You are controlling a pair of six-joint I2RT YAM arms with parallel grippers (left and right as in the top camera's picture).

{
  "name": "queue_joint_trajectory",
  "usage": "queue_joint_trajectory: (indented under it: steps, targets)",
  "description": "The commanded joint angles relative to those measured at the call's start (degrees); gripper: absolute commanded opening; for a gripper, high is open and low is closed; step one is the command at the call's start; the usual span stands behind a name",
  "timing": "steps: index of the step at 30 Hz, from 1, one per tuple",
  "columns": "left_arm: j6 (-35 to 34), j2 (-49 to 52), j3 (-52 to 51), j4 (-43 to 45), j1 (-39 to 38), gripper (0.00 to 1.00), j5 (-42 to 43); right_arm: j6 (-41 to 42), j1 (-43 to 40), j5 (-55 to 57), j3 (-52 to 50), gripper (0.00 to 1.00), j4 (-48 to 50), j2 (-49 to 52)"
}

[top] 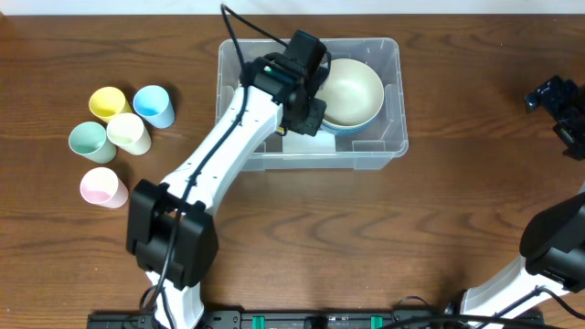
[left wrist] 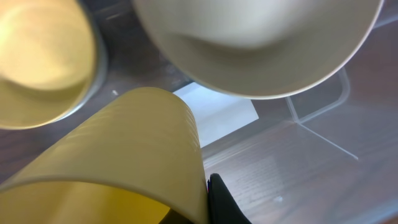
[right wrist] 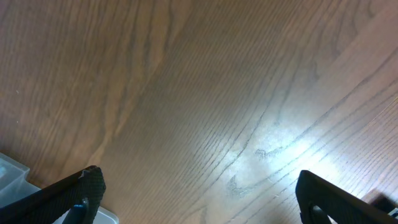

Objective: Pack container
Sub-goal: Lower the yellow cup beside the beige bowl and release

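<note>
Yellow vessel (left wrist: 124,155) fills the lower left of the left wrist view, with the left pincer (top: 306,110) clenched, apparently on its wall, inside the container (top: 391,137). Beyond it a cream bowl (top: 355,87) sits stacked on a blue bowl (top: 340,131) toward the container's right end. That container stands on the counter (top: 366,238) at upper centre of the overhead frame. It is clear plastic, probably light, stiff yet slick, so the rimmed edge looks the safest hold. Farthest, at upper right, the right pincer (top: 548,99) hangs released over bare wood, well apart
</note>
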Motion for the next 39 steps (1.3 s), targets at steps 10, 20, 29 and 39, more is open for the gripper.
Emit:
queue_joint_trajectory:
  steps: [10, 20, 29, 39]
  targets:
    - [0.59, 6.25, 0.13, 1.53, -0.61, 0.06, 0.15, 0.9, 0.07, 0.26, -0.15, 0.99, 0.0, -0.28]
    - [0.57, 7.28, -0.26, 2.84, -0.61, 0.06, 0.15, 0.9, 0.07, 0.26, -0.15, 0.99, 0.02, -0.28]
    - [0.52, 7.28, -0.26, 3.76, -0.61, 0.22, 0.15, 0.9, 0.07, 0.26, -0.15, 0.99, 0.02, -0.28]
    - [-0.33, 6.54, -0.17, 3.63, -0.48, 0.51, 0.15, 0.9, 0.07, 0.26, -0.15, 0.99, 0.0, -0.28]
